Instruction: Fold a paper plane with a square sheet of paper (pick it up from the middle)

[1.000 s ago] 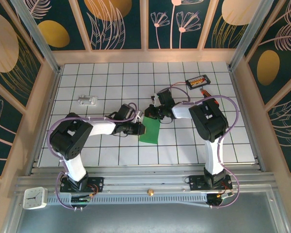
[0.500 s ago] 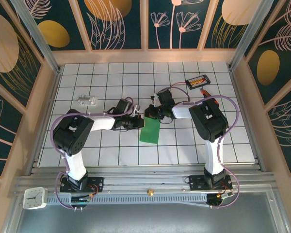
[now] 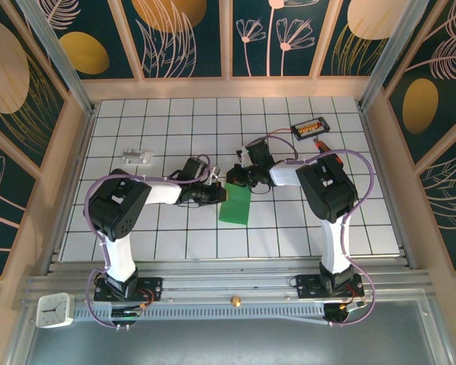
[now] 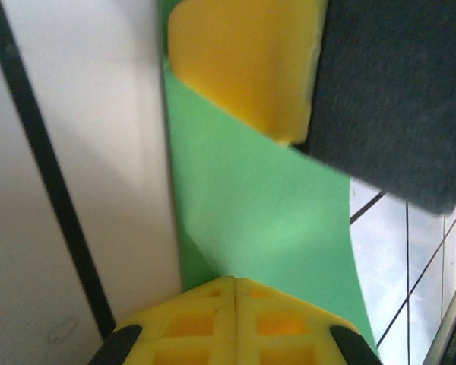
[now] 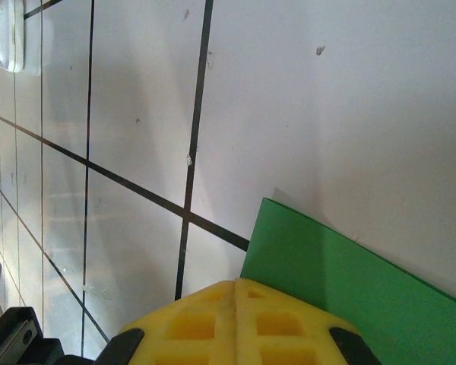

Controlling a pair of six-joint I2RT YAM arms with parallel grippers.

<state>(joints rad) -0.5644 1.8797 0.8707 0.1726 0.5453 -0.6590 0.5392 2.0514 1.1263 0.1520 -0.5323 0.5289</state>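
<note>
Centrally, left gripper [image 3: 218, 195] and right gripper [image 3: 231, 177], both clenched shut, meet at the paper's [image 3: 235, 207] far-left corner.
Box [image 3: 310, 127] and screwdriver [image 3: 323, 147] lie toward the desk's [image 3: 175, 232] far-right corner; the left wrist view catches the right finger [image 4: 243, 68] over green.

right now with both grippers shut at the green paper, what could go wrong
1. The left gripper and right gripper, both shut, crowd the far left corner of the folded green paper; a small move could knock them together.
2. Either tip dragging sideways could slide the thin paper or skew its crease.
</note>
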